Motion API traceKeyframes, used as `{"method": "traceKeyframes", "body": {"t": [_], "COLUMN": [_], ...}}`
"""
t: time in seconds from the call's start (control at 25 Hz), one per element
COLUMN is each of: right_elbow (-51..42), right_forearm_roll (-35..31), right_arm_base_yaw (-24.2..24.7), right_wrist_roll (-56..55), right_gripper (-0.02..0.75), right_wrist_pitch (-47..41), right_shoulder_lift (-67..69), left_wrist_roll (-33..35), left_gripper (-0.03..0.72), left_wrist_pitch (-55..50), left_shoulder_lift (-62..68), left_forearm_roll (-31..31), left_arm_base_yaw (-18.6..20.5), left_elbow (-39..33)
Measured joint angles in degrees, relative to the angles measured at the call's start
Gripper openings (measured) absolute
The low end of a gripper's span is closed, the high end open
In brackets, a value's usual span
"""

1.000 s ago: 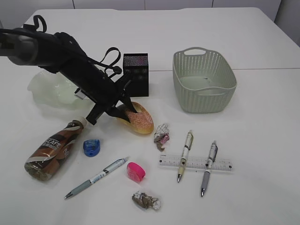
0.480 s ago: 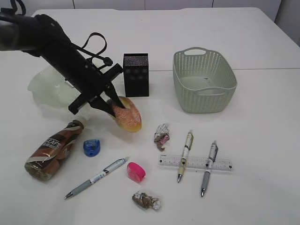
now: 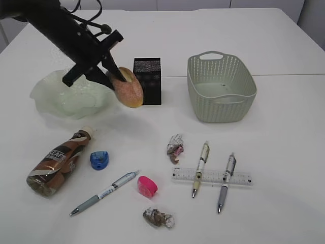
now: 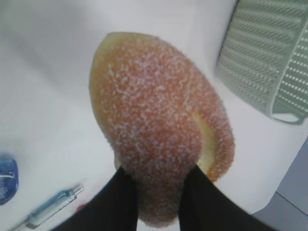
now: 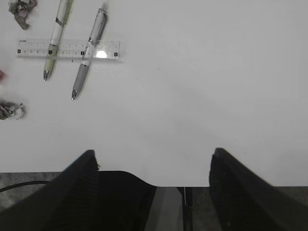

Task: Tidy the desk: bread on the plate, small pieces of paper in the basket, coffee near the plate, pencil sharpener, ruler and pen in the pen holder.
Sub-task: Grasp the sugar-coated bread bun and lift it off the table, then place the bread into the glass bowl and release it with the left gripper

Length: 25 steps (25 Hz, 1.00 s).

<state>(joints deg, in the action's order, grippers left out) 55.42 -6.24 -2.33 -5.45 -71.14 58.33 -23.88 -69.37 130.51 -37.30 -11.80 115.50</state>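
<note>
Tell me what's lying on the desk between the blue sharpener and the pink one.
In the exterior view, a pen angles through the gap between the blue sharpener and the pink one, its clip end nearest the pink one. Otherwise bare desk.

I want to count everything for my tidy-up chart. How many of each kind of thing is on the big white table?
Click pens: 3
Pencil sharpeners, blue and pink: 2
Crumpled paper wads: 2
Clear plastic ruler: 1
Brown coffee bottle: 1
Sugary golden bun, held in the left gripper: 1
Wavy green glass plate: 1
Grey-green perforated basket: 1
Black square pen holder: 1
Total: 13
</note>
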Motion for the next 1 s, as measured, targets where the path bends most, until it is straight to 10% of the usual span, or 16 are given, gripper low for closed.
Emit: {"method": "traceKeyframes", "body": {"t": [1.0], "right_elbow": [0.0], "right_forearm_roll": [0.9], "right_arm_base_yaw": [0.0], "right_wrist_roll": [0.1], "right_gripper": [0.527], "right_wrist_pitch": [0.0], "right_shoulder_lift": [0.0], "left_wrist_roll": [8.1], "left_gripper": [0.151], "left_wrist_pitch": [0.6], "left_shoulder_lift": [-0.6], "left_forearm_roll": [31.4], "left_arm_base_yaw": [5.9], "left_elbow": [1.9]}}
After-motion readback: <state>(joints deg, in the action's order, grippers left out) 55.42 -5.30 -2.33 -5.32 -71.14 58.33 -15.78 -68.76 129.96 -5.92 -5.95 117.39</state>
